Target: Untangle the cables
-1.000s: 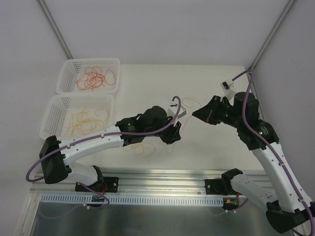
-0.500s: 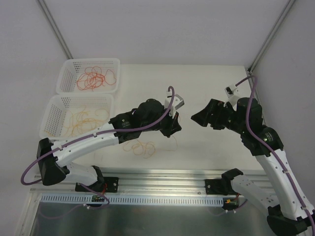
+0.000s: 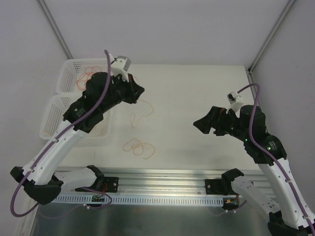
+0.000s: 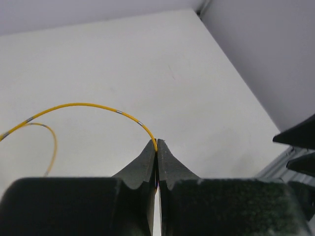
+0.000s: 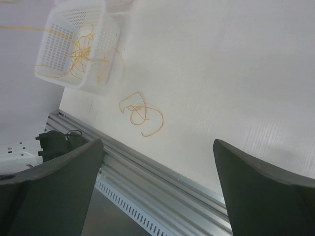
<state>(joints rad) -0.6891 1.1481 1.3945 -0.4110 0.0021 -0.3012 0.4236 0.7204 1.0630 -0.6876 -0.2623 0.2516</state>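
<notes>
One yellow cable (image 4: 93, 105) dangles from left jaws.

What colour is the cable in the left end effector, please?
Yellow cable with grey bands; left wrist view.

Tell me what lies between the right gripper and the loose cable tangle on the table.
Nothing: only bare table separates the right gripper from the cable tangle, clearest in the top view.

The white table (image 3: 197, 93) carries a far basket (image 3: 68, 70), a near basket (image 3: 51, 116) and, apparently loose, an orange cable tangle (image 3: 139, 147).
</notes>
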